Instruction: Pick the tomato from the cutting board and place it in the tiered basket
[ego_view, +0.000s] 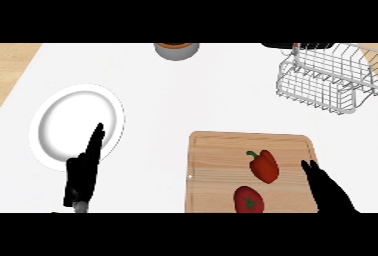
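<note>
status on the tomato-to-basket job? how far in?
Done: nothing visible. The tomato sits on the cutting board beside a red pepper.
In hand: nothing. The right hand is open over the board's right edge, not touching the tomato; the left hand rests open by the white plate.
Left: grasp, carry, place in the tiered basket.

Tomato (249, 200): red, rounded, green star-shaped stalk on the upward face. Lies at the near edge of the cutting board (214, 165), right of centre, untouched. Cutting board: light wood, rectangular with rounded corners, flat on the counter at near right. Tiered basket (325, 80): white wire, upright at far right, well apart from the board.
</note>
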